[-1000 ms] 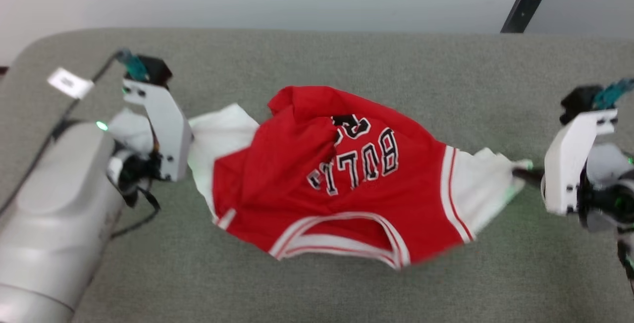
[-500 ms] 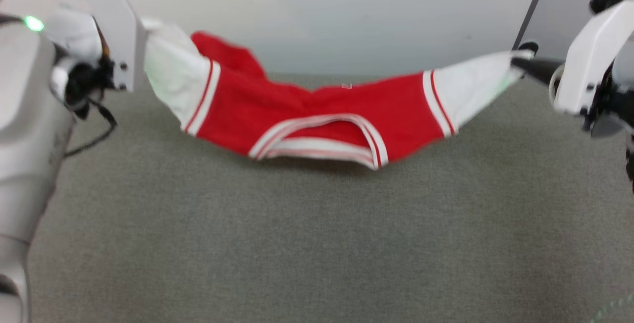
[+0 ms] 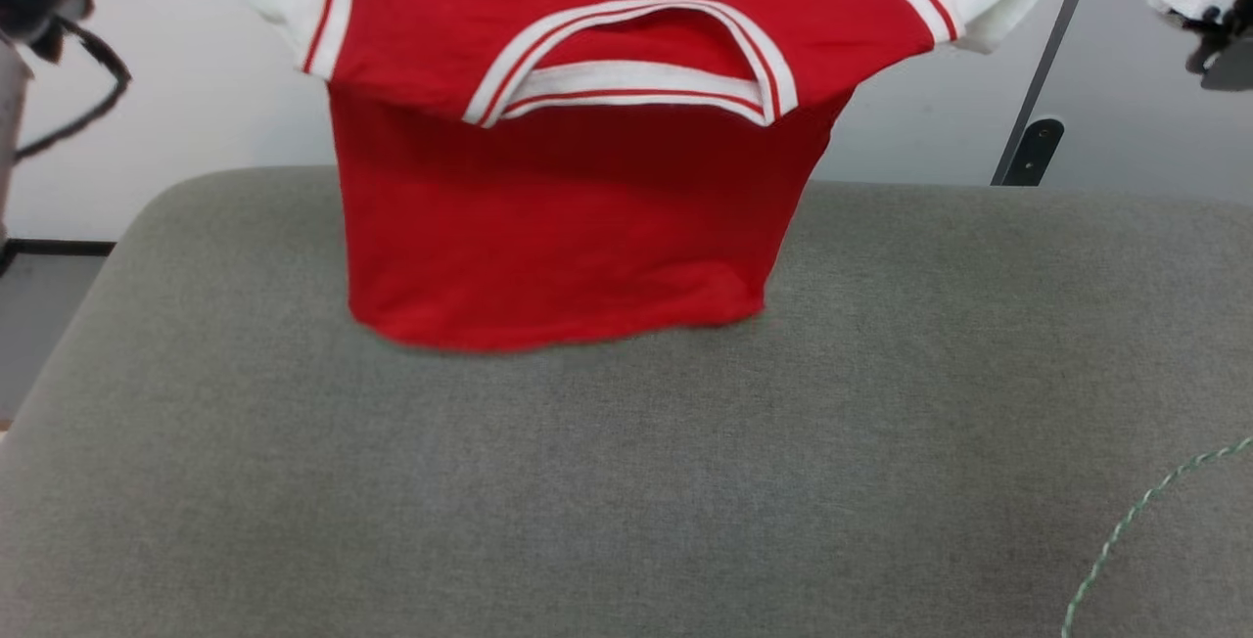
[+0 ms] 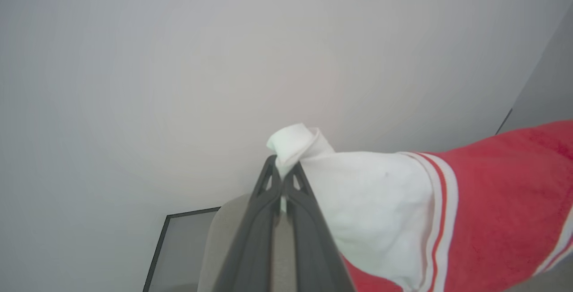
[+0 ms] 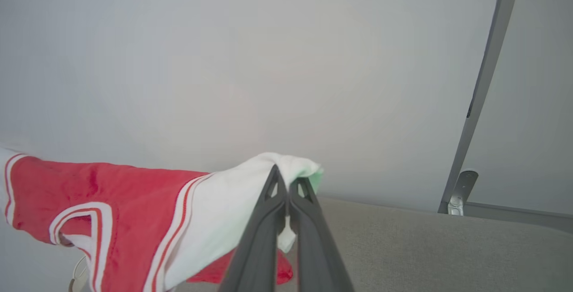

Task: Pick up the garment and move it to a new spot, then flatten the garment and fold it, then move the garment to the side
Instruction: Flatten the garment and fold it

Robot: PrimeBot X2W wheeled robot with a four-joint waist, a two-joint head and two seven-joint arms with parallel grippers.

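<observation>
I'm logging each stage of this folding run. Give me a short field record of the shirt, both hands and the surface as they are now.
garment: red T-shirt, hanging spread out by its sleeves, collar toward the head camera, no lettering visible
left hand: shut on one white sleeve end
right hand: shut on the other white sleeve end
hem: low over the grey padded surface; contact cannot be told
other: green twisted cord at lower right of the head view
</observation>
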